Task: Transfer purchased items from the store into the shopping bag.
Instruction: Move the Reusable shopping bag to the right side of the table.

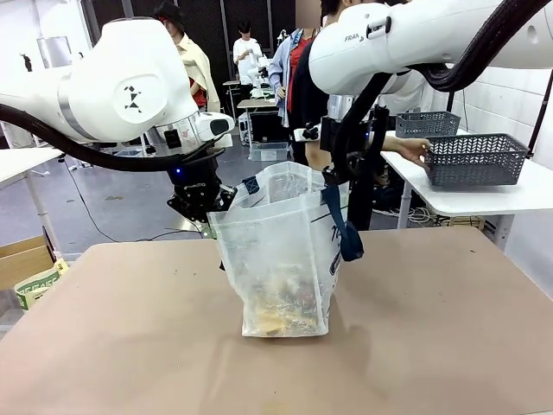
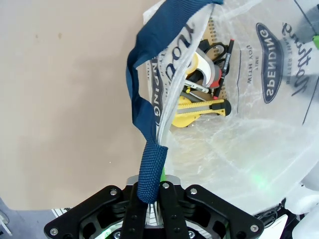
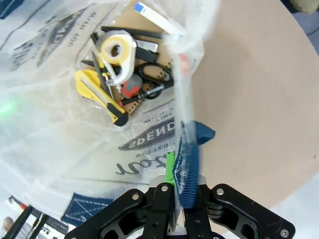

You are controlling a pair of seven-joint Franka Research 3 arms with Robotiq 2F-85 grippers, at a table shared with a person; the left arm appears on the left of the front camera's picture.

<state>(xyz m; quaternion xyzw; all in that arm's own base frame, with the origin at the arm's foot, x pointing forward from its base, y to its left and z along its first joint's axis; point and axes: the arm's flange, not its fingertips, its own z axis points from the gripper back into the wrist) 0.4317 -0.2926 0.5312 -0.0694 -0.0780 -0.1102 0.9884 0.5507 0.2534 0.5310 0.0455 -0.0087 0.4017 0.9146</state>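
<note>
Pinching navy straps (image 2: 144, 119) of shopping bag (image 1: 276, 251) in left gripper (image 2: 149, 195) and right gripper (image 3: 175, 188). Inside already, beyond fingertips: purchased items (image 3: 119, 84). Seemingly near done.

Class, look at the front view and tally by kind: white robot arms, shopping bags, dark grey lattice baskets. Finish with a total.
robot arms: 2
shopping bag: 1
lattice baskets: 2
Total: 5

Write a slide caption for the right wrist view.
Right pincer shut on navy strap of translucent plastic shopping bag; yellow utility knife lies inside.
</note>
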